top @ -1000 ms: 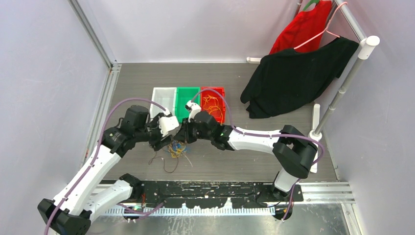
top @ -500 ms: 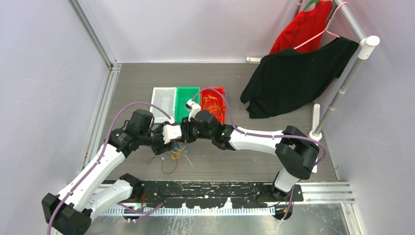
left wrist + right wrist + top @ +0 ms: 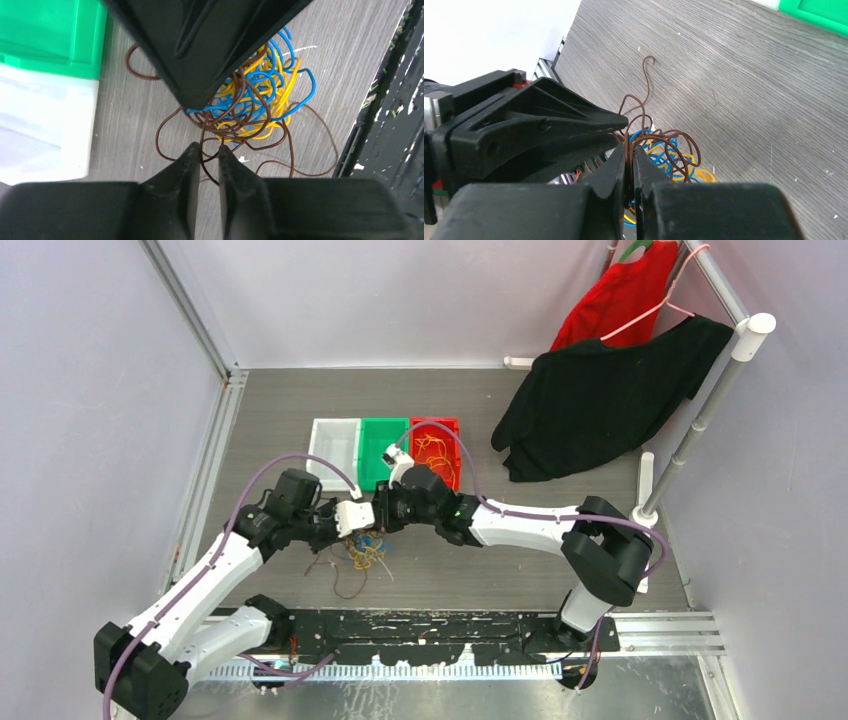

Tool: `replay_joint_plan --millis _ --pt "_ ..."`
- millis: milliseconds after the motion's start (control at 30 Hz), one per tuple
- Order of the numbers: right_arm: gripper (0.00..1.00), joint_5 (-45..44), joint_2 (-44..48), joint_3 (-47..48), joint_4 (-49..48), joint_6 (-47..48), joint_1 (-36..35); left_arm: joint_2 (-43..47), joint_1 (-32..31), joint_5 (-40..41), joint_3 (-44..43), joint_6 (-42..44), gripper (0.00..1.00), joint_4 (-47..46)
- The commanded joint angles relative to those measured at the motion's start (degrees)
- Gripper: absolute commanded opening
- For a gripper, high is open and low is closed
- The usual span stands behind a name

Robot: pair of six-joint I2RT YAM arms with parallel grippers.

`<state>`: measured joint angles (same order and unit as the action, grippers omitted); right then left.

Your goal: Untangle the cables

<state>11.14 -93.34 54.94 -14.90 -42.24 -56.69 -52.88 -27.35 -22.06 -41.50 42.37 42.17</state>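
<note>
The cables (image 3: 362,550) lie as a tangle of brown, blue and yellow strands on the grey floor, between the two arms. My right gripper (image 3: 629,150) is shut on a brown cable (image 3: 626,137) and holds the top of the tangle (image 3: 669,152) slightly raised. Directly opposite, my left gripper (image 3: 206,146) has its jaws a narrow gap apart. One brown strand (image 3: 202,160) runs down through that gap, thinner than the gap. In the left wrist view the right gripper's black body (image 3: 200,45) hides the tangle's (image 3: 255,100) upper part. From above, both grippers (image 3: 362,528) (image 3: 376,524) meet over the tangle.
White (image 3: 335,428), green (image 3: 380,426) and red (image 3: 452,430) bins stand in a row just behind the grippers; the red one holds orange strands. A black garment (image 3: 600,400) and a red one (image 3: 620,295) hang on a rack (image 3: 690,430) at the right. A black rail (image 3: 450,625) runs along the near edge.
My left gripper has moved down, towards the tangle, and its jaws have narrowed around a brown strand. The right gripper has stayed shut and has barely shifted.
</note>
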Motion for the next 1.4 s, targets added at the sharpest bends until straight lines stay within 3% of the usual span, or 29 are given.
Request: replay_joint_plan --millis 0,33,67,367,633,767,900,1200,1367 --pt "0.06 0.3 3.11 -0.68 -2.24 -0.76 0.5 1.06 0.2 1.01 -0.09 -0.45 0.11 -3.81" --pt "0.06 0.1 3.21 -0.94 -1.83 -0.75 0.75 1.36 0.2 1.62 -0.33 -0.23 0.02 -4.59" --pt "0.07 -0.28 3.29 -1.2 -1.43 -0.8 1.08 1.72 0.18 2.21 -0.77 -0.04 0.0 -4.75" --pt "0.09 -3.3 4.3 -5.17 1.29 -3.14 5.52 7.06 0.2 3.15 -5.45 4.94 0.0 4.42" --pt "0.15 -4.12 6.34 -7.76 3.58 -1.64 5.72 9.77 0.21 9.66 -3.46 4.87 0.0 1.82" --pt "0.24 -6.03 8.3 -9.5 5.67 -0.64 5.76 9.47 0.21 10.34 -4.04 4.27 0.0 1.03" --pt "0.43 -7.94 10.05 -10.56 6.66 -0.68 5.71 9.9 0.24 8.5 -4.74 3.8 0.0 1.07" --pt "0.53 -10.06 11.41 -7.74 5.73 2.29 2.79 10.04 0.2 3.5 -8.29 0.36 0.0 1.15" --pt "0.6 -14.6 11.94 -7.91 -2.78 8.57 -3.07 9.14 0.22 1.54 -11.42 -1.74 0.0 2.79"
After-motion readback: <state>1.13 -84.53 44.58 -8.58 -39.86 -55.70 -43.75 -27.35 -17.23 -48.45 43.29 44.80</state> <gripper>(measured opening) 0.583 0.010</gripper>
